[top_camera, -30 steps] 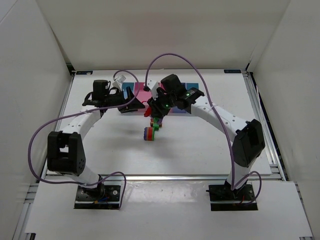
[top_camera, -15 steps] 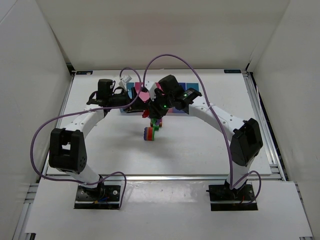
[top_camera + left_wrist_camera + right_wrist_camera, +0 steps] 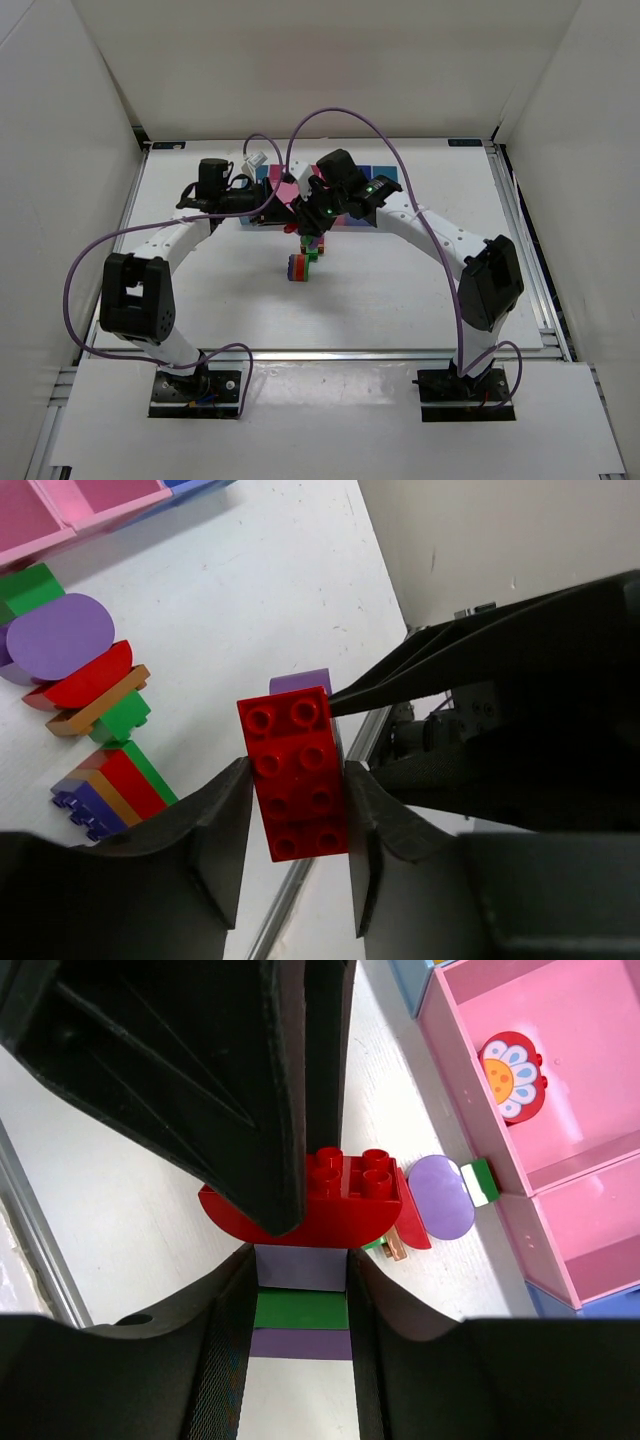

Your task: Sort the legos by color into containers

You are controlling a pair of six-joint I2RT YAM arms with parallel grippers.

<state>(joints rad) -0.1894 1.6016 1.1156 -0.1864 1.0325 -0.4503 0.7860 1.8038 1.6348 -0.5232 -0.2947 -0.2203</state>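
My left gripper [image 3: 295,775] is shut on a red studded brick [image 3: 297,790], with a purple brick [image 3: 300,682] just behind it. My right gripper [image 3: 300,1260] is shut on a purple, green and purple stack [image 3: 300,1295] topped by a red half-round piece [image 3: 335,1218] and red studs [image 3: 352,1175]. A left finger [image 3: 200,1070] covers part of that top. In the top view both grippers, left [image 3: 288,200] and right [image 3: 312,222], meet in front of the tray of containers [image 3: 385,175]. Loose legos [image 3: 298,267] lie below them.
A purple round piece [image 3: 440,1198] and a green brick [image 3: 481,1180] lie against the pink compartment wall [image 3: 470,1100]. A flower-printed red piece [image 3: 511,1076] lies inside that compartment. A green, red, orange and purple stack [image 3: 108,790] stands on the table. The table's metal rail [image 3: 300,890] runs close by.
The left gripper has moved right toward the right gripper and shut on the red brick. The right gripper has kept its hold on the stack.
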